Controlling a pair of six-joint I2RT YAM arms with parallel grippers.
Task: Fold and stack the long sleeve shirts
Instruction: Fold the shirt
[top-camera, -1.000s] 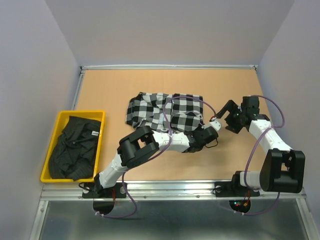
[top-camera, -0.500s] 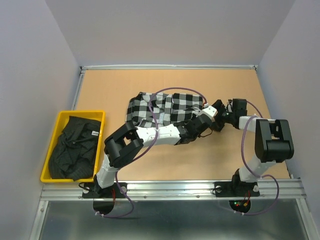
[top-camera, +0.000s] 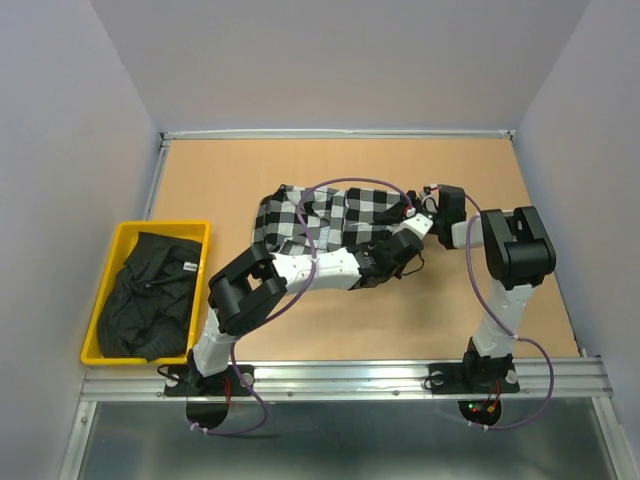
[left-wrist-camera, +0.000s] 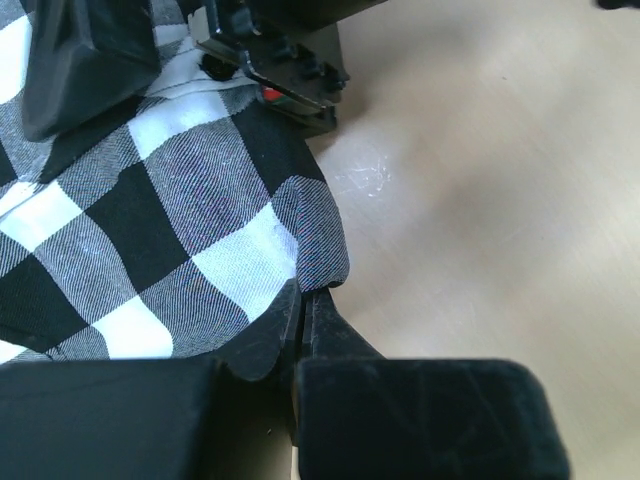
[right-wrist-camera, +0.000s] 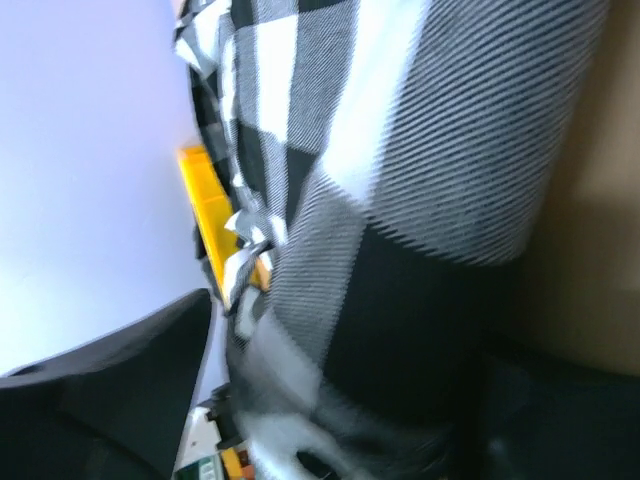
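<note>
The black-and-white check shirt (top-camera: 330, 215) lies crumpled at the table's middle. My left gripper (left-wrist-camera: 303, 292) is shut on its near right corner (left-wrist-camera: 320, 255), low over the table, and shows in the top view as the left gripper (top-camera: 408, 243). My right gripper (top-camera: 432, 215) presses in at the shirt's right edge, just beyond the left one. In the right wrist view the check cloth (right-wrist-camera: 400, 180) fills the space between the wide-standing jaws of the right gripper (right-wrist-camera: 350, 385); that view is blurred. The plain black shirt (top-camera: 150, 290) lies bunched in the bin, white tag (top-camera: 188, 266) showing.
A yellow bin (top-camera: 200, 232) sits at the table's left side. A raised metal rim (top-camera: 340, 133) runs along the far edge, and purple walls close in the sides. Purple cables loop over the check shirt. Bare tabletop (top-camera: 480, 170) lies to the right and back.
My right arm has folded in leftward from the right side to the check shirt's edge. My left gripper has lifted the shirt's corner a little.
</note>
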